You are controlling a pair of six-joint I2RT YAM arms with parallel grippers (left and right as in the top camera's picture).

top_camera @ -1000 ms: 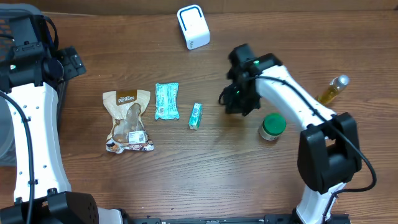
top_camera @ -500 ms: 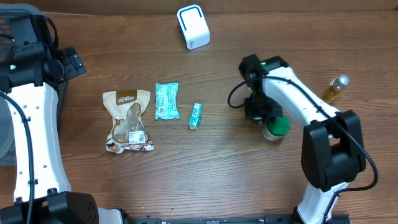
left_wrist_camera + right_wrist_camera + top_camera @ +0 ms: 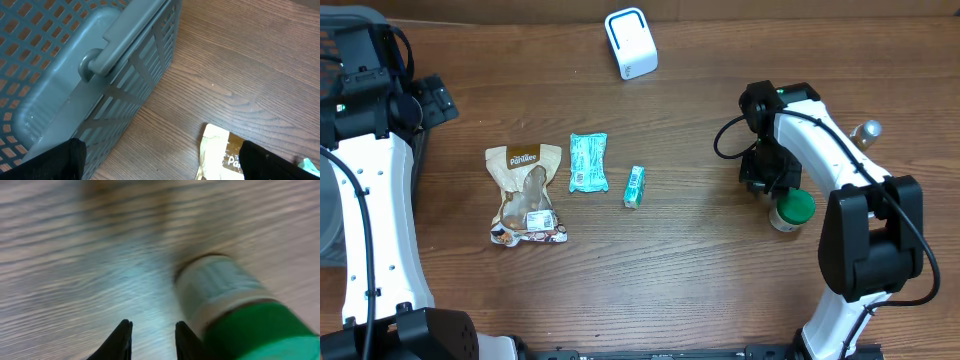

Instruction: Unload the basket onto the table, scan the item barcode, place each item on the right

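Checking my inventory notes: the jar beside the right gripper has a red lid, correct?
Not quite. The jar beside the right gripper has a green lid, not a red one, as the right wrist view shows.

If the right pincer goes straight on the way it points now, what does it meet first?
Probably the bare brown wooden table; the right pincer points just beside the green-lidded white jar, not at it, though depth is unclear.

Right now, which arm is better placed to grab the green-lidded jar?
Right. The right gripper hangs just beside the green-lidded jar, with nothing between its jaws. The left gripper is open but across the table by the grey basket.
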